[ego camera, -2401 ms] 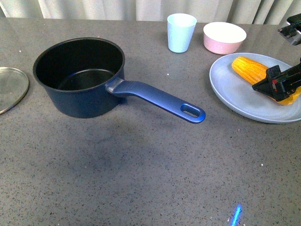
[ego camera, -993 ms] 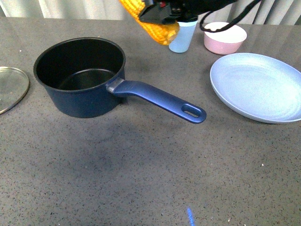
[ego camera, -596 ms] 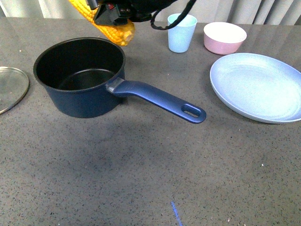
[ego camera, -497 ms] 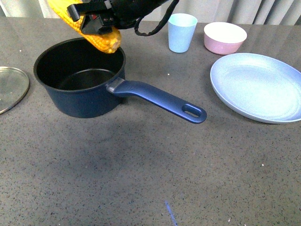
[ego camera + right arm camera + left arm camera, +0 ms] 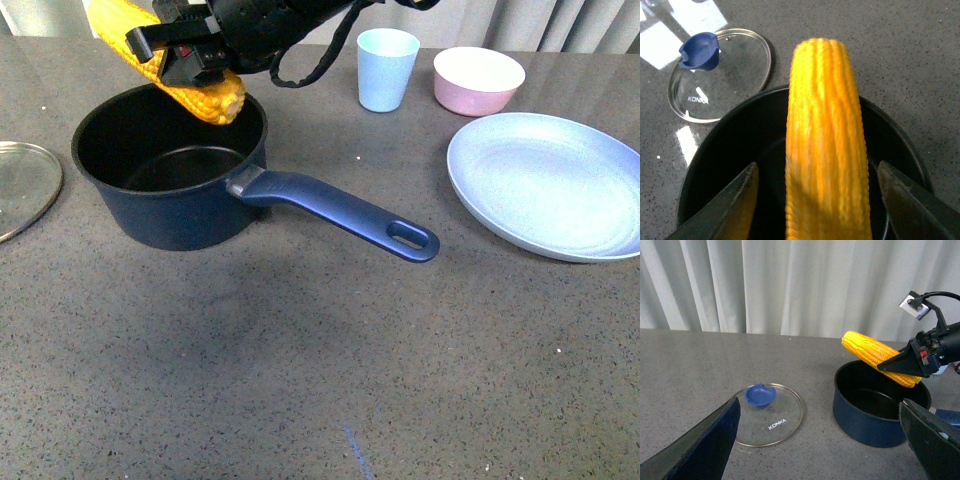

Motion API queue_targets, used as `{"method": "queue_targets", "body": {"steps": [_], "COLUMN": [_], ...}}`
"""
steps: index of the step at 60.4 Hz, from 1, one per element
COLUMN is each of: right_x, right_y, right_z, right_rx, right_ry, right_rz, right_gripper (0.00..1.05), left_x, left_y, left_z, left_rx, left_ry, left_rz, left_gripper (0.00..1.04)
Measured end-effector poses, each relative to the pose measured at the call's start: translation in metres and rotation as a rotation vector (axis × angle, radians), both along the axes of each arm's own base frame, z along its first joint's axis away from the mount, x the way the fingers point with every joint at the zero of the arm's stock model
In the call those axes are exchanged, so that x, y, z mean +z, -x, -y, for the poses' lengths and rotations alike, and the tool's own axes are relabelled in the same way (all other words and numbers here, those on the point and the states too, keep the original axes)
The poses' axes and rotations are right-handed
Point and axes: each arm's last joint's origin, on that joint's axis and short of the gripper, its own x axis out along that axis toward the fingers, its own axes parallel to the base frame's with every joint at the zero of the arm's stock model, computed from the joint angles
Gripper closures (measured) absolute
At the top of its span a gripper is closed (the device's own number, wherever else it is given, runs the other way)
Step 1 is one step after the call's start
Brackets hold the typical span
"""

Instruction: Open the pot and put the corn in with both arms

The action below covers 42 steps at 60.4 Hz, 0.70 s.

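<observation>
Hovering over the far rim of the open pot (image 5: 170, 165), right gripper (image 5: 185, 55) clamped on the corn (image 5: 165, 60). Best lowered centred inside before release. Left gripper (image 5: 820, 440) spread wide, empty, near the lid (image 5: 768, 414).

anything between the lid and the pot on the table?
Nothing: bare grey tabletop separates the glass lid from the pot, clearest in the left wrist view.
</observation>
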Motion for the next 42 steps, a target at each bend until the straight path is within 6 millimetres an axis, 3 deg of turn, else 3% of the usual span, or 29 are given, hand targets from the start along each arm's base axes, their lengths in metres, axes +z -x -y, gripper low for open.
{"method": "queue_targets", "body": {"steps": [9,20,32,42], "right_x": [-0.007,0.01,0.05,0.072], "right_y": [0.004,0.008,0.019,0.045], "right_z": [0.008,0.035,0.092,0.15], "right_rx": [-0.019,-0.082,-0.195,-0.317], "right_ry": [-0.011,-0.08,-0.209,-0.266], "right_rz": [-0.011,0.018,0.101,0.18], "right_gripper": [0.08,0.09,0.09,0.09], "left_x": [0.0,0.0,0.0,0.0], "left_y": [0.0,0.0,0.0,0.0], "left_z": [0.0,0.0,0.0,0.0], "left_rx": [0.0,0.0,0.0,0.0], "left_ry": [0.0,0.0,0.0,0.0], "left_rz": [0.0,0.0,0.0,0.0], "left_gripper": [0.09,0.09,0.09,0.09]}}
